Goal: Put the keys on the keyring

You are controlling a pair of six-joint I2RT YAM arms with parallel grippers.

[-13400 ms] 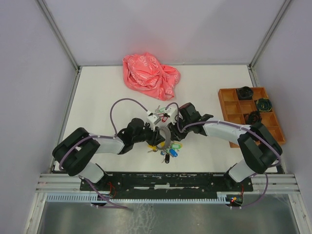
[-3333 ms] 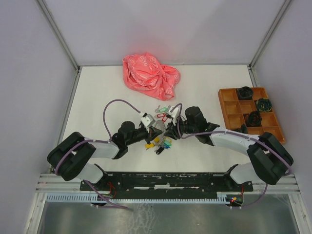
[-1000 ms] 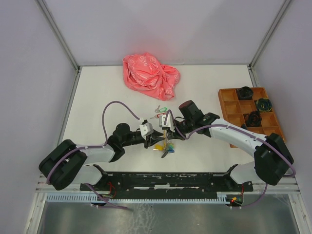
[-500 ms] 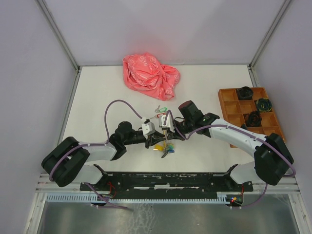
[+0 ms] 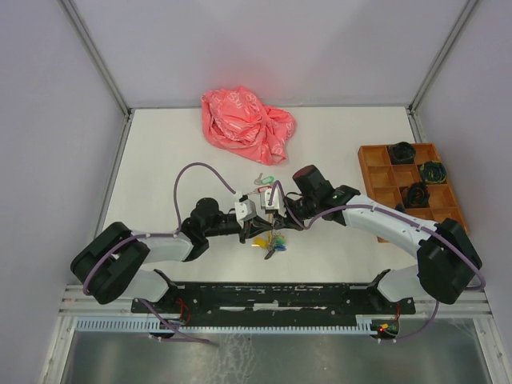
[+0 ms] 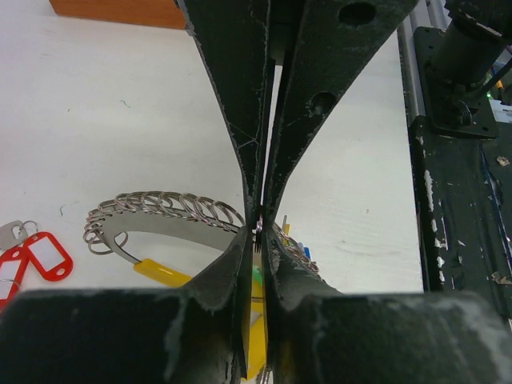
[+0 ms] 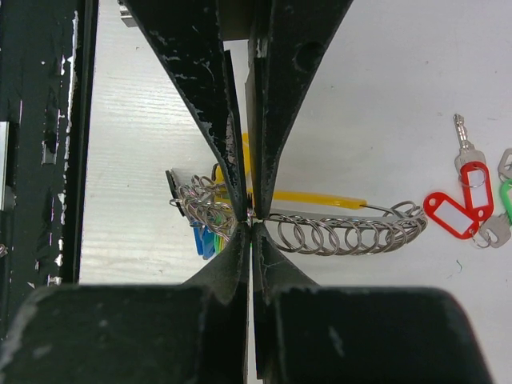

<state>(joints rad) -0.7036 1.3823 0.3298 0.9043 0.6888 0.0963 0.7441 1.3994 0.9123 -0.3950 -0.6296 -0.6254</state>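
Note:
The keyring (image 7: 344, 232) is a thin wire ring strung with several small split rings, plus yellow, blue and green tags (image 5: 269, 242). It hangs between both grippers near the table's front middle. My right gripper (image 7: 247, 218) is shut on its wire, and in the top view (image 5: 274, 222) it meets the left one tip to tip. My left gripper (image 6: 258, 228) pinches the same wire from the opposite side, with a yellow tag (image 6: 164, 272) below it. The loose keys (image 5: 264, 181) lie on the table just behind, their tags red (image 7: 452, 216) and green (image 7: 506, 200).
A crumpled pink bag (image 5: 246, 124) lies at the back of the table. An orange compartment tray (image 5: 370, 172) holding black coiled items stands at the right. The black base rail (image 6: 456, 160) runs along the near edge.
The left gripper has narrowed its jaws onto the keyring wire and risen a little. The right gripper has closed on the ring.

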